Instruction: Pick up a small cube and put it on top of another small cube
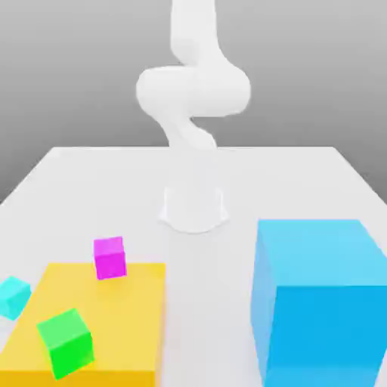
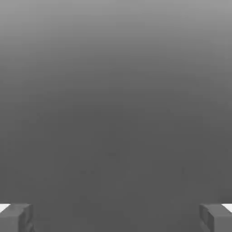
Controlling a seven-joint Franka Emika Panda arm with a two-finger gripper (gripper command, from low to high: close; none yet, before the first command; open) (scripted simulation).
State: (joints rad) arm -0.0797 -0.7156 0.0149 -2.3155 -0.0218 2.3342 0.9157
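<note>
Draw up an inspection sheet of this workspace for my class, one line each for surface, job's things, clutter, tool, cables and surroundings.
Surface: pale, smooth-looking table.
Job's things: small plain turquoise-cyan cube at the exterior view's far left, beside the yellow slab; small magenta cube by the slab's far edge; small bright green cube over its near part. No cube is stacked on another.
Clutter: broad flat yellow slab; huge sky-blue cube at the exterior view's right.
Tool: two-finger gripper, open, nothing between the fingers.
Cables: nothing seen.
Surroundings: white robot arm rising from the table; plain grey background.
</note>
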